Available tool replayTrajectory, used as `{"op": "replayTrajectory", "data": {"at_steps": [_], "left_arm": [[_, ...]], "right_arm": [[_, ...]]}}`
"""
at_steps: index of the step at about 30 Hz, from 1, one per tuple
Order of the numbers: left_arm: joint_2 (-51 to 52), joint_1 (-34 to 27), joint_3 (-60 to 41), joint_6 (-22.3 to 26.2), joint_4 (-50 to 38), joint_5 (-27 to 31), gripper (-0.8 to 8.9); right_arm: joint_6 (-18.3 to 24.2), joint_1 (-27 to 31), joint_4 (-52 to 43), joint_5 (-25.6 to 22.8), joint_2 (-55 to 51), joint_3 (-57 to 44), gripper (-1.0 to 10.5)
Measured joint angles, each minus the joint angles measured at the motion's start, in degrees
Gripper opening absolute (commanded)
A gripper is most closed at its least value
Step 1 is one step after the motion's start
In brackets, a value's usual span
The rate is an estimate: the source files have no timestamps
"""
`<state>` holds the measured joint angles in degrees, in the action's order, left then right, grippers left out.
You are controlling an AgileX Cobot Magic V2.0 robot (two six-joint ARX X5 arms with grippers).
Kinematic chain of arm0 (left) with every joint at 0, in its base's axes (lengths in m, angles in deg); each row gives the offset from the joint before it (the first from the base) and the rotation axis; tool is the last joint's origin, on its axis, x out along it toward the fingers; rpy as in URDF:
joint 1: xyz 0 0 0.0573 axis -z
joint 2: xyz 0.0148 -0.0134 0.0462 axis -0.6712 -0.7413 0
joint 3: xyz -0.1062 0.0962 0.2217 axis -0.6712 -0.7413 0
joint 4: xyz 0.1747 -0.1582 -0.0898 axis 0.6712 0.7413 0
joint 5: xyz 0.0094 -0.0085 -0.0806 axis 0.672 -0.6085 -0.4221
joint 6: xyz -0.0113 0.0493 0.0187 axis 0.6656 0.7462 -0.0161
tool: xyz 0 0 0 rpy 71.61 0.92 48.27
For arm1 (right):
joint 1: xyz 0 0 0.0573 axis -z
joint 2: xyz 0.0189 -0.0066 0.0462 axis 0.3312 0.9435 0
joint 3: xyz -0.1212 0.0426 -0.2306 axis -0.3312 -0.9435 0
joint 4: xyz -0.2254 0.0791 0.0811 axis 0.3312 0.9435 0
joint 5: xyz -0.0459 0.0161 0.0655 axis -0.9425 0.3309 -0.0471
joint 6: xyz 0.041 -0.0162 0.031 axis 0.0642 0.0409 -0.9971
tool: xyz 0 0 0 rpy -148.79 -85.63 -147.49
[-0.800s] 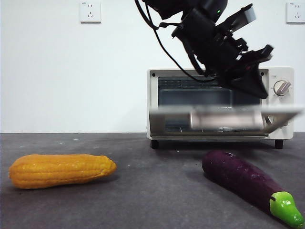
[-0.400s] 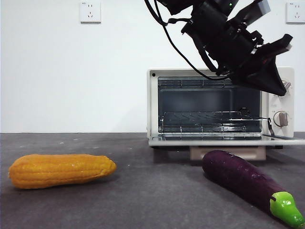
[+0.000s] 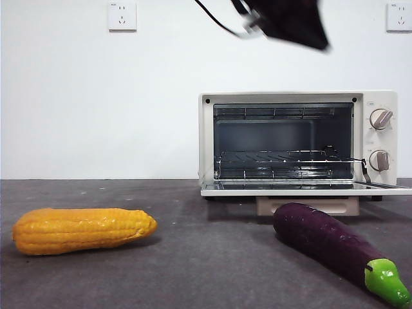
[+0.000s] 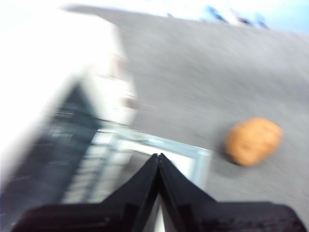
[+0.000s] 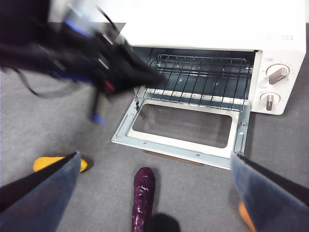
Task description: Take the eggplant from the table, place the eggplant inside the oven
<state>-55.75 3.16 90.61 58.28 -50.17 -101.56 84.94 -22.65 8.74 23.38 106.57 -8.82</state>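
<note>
The eggplant (image 3: 328,248), dark purple with a green stem cap, lies on the table (image 3: 206,270) in front of the oven's right half; it also shows in the right wrist view (image 5: 143,198). The cream oven (image 3: 380,138) stands with its door (image 3: 302,189) folded down flat and the wire rack showing. My left gripper (image 4: 158,157) is shut on nothing, blurred, above the door's edge; it shows as a dark shape high over the oven (image 3: 290,22). My right gripper (image 5: 154,155) hangs open high above the eggplant, apart from it.
A yellow-orange corn cob (image 3: 80,230) lies at the table's left, well apart from the eggplant. In the right wrist view a small orange thing (image 5: 245,215) peeks out beside one jaw. A white wall with sockets backs the oven.
The oven door swung from half open to flat down. The left arm rose from the door's front to the top of the front view. Eggplant and corn stayed put.
</note>
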Motion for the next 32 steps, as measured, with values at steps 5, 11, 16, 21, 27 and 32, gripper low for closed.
{"op": "replayTrajectory", "data": {"at_steps": [5,11,16,21,27,32], "left_arm": [[8.96,-5.53,0.00,-2.32,4.37,3.43,-0.06],[21.51,-13.77,0.00,-3.98,11.15,3.69,-0.06],[30.03,-21.70,0.00,-4.07,18.34,3.67,-0.06],[35.21,-30.32,0.00,-4.09,24.17,2.45,-0.06],[40.87,-34.82,-0.11,-4.96,25.75,-2.40,-0.06],[44.63,-34.88,-0.11,-5.11,27.34,-2.67,-0.06]], "right_arm": [[0.00,0.00,0.50,0.00,1.31,0.00,5.7],[-0.02,-0.50,1.53,0.02,3.13,0.00,5.7],[-0.13,-3.50,3.43,1.57,5.88,0.02,5.6],[-0.68,-9.03,7.32,3.69,9.90,0.02,5.6],[-0.70,-16.72,10.88,3.30,15.82,0.02,5.6],[-0.77,-22.77,13.16,-1.11,22.23,0.02,5.3]]}}
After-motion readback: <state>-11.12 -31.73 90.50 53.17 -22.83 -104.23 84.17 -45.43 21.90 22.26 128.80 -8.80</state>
